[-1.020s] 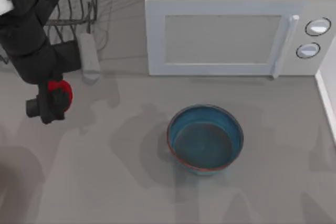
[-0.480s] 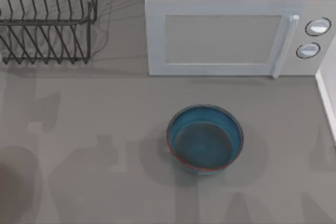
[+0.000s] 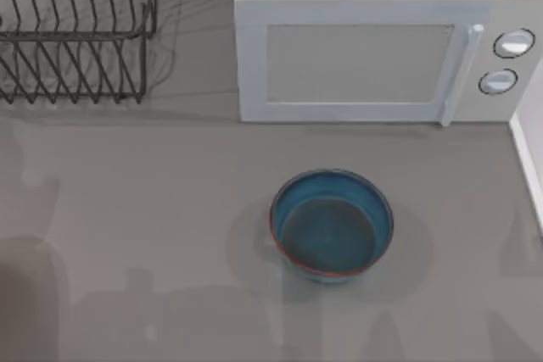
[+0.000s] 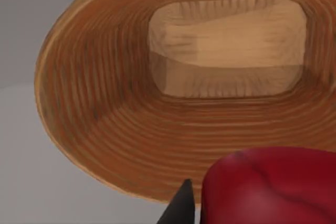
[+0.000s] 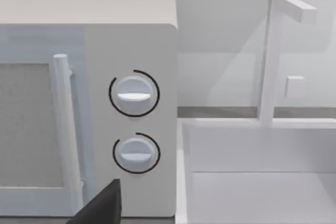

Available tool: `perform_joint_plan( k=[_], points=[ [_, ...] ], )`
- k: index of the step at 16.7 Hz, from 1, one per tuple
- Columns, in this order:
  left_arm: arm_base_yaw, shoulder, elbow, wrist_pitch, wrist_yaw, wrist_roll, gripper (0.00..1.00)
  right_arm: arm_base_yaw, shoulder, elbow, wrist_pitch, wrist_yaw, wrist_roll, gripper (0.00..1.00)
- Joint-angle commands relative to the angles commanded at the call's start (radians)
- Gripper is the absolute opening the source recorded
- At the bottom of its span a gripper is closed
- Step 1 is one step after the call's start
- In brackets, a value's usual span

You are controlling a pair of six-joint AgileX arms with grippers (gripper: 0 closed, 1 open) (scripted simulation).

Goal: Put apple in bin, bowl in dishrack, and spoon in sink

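Apple (image 4: 270,187) is sitting red and glossy close under my left wrist camera, above the woven wooden bin (image 4: 105,129), beside one dark fingertip; whether my left gripper is clenching it I cannot tell. Bowl (image 3: 332,225) is resting on the table (image 3: 153,235) before the microwave (image 3: 373,57), dishrack (image 3: 76,31) at far left.

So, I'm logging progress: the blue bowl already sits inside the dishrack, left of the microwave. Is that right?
Not quite. In the top view the bowl stands on the table in front of the microwave, apart from the dishrack. The dishrack itself is left of the microwave, and nothing is visible in it.
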Motion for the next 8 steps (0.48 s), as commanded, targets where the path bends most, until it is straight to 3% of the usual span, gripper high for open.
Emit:
perform_joint_plan(
  k=[4, 8],
  points=[
    [-0.005, 0.006, -0.012, 0.019, 0.002, 0.0, 0.0, 0.0, 0.0, 0.0, 0.0, 0.0, 0.0, 1.0],
    [-0.003, 0.022, -0.126, 0.152, 0.002, -0.003, 0.0, 0.0, 0.0, 0.0, 0.0, 0.0, 0.0, 1.0]
  ],
)
